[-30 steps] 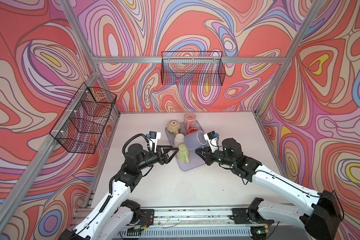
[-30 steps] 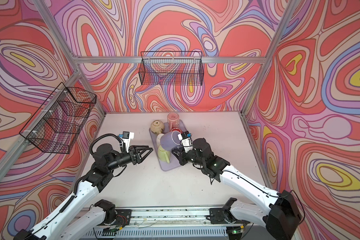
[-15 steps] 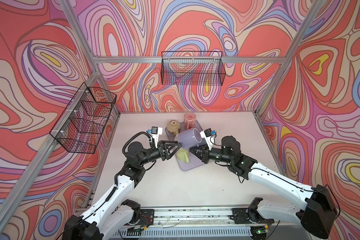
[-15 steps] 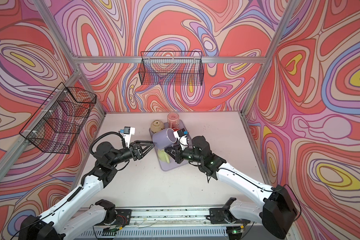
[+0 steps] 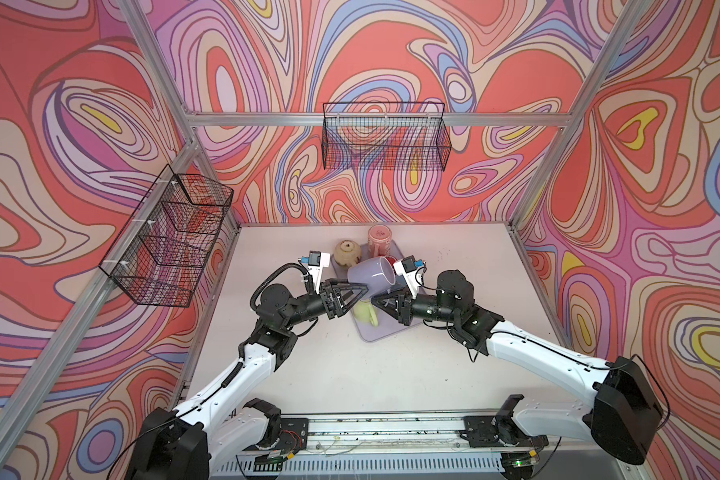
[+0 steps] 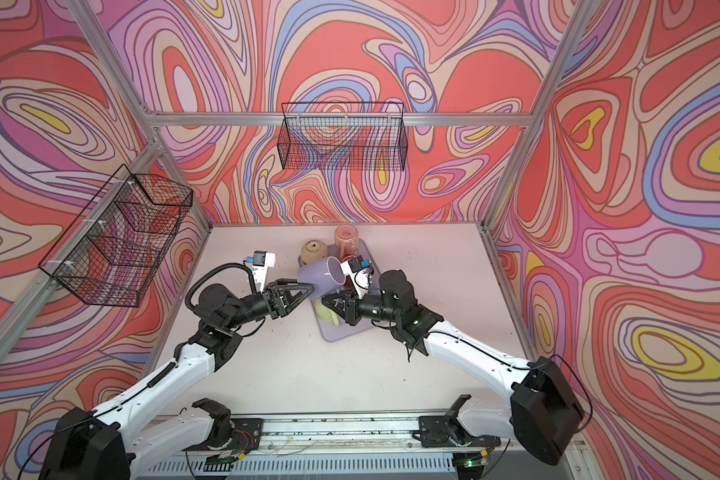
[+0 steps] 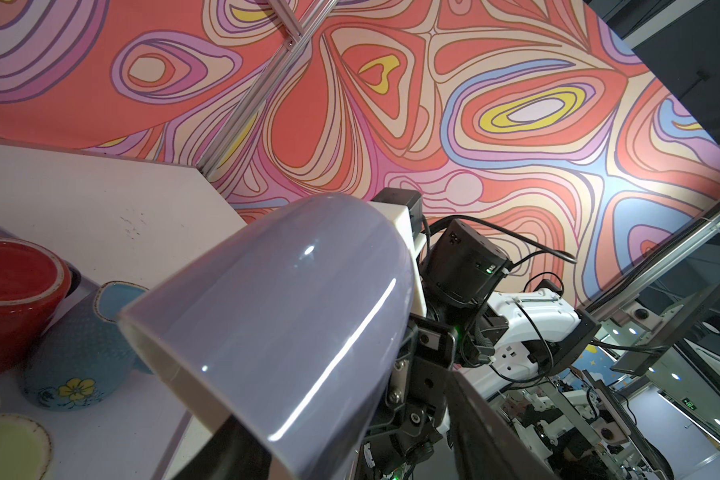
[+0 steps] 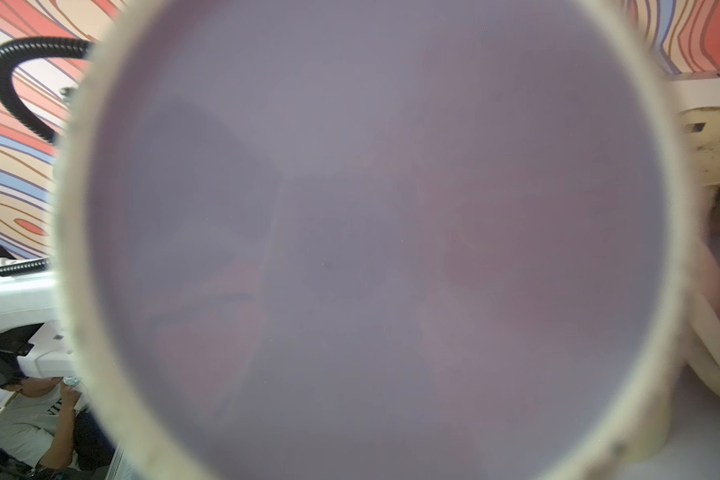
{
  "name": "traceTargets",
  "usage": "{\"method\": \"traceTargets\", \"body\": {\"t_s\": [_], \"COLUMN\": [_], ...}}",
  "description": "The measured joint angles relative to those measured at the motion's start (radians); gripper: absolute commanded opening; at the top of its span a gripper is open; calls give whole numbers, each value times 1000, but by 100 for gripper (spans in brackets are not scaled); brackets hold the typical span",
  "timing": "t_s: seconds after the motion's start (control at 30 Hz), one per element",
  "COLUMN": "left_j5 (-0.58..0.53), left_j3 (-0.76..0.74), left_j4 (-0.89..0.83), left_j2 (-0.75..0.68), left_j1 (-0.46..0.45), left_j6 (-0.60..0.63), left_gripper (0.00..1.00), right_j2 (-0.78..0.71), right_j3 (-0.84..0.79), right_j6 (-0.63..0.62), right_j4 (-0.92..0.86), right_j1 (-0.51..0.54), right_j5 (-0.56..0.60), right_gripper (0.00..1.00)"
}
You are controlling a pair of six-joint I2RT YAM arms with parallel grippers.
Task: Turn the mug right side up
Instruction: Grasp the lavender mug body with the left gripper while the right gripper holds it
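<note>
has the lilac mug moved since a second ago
Yes. In both top views the lilac mug has shifted left across the purple tray, nearer the round beige cup, and is now tipped, held up by the right gripper.

Left arm [image 5: 258, 365] jaws spread; right arm [image 5: 528, 345] jaws clamped.

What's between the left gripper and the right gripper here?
The lavender mug, held up by the right gripper; the left gripper has its open jaws flanking it. The left wrist view shows this best.
</note>
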Motion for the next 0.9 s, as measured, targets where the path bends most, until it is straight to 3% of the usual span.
{"method": "traceTargets", "body": {"t_s": [0.17,0.47,0.9], "left_j5": [0,0,5], "left_j3": [0,0,-53], "left_j4": [34,68,193], "left_j2": [28,56,42], "left_j1": [-14,-20,-25], "left_j6": [-9,-16,16], "left_gripper": [58,40,4], "right_j2": [18,38,42], "right_j3": [0,0,-31], "right_j6": [13,39,146], "right_j4": [45,97,157], "right_j1": [0,0,-4], "right_j5": [-23,-35,-109], "right_gripper": [8,8,11]}}
